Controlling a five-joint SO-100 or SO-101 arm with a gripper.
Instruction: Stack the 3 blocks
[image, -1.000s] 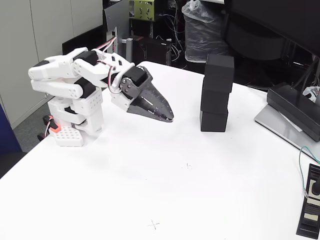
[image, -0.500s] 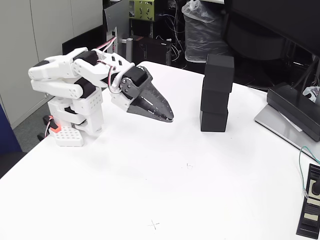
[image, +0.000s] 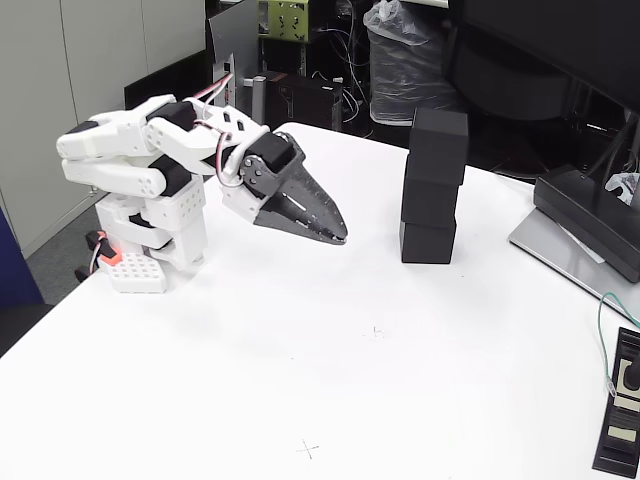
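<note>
In the fixed view, the gripper (image: 338, 235) hangs just above the white table (image: 330, 380), its dark fingers (image: 312, 212) drawn together into one pointed wedge with nothing between them. The seam between the two fingers is hard to make out, since both are dark and seen from the side. The folded white arm (image: 150, 165) sits behind the fingers, toward the left of the picture.

The three black blocks (image: 432, 188) stand in one upright stack, well apart from the fingertips on the side they point toward, to the right in this view. The bottom block rests on the table, and the upper two sit a little askew on it. The top block merges with the dark background behind it, so its upper edge is hard to trace.

Farther beyond the stack from the fingers, a black stand (image: 590, 220) rests on a grey slab and is cut off by the right edge. A flat black device with white markings (image: 621, 420) lies at the lower right corner, partly out of frame, with a thin green cable (image: 601, 335) running to it. Bare table separates the fingertips from the stack. A small pencilled cross (image: 308, 449) marks the table nearer the camera than the fingers.
</note>
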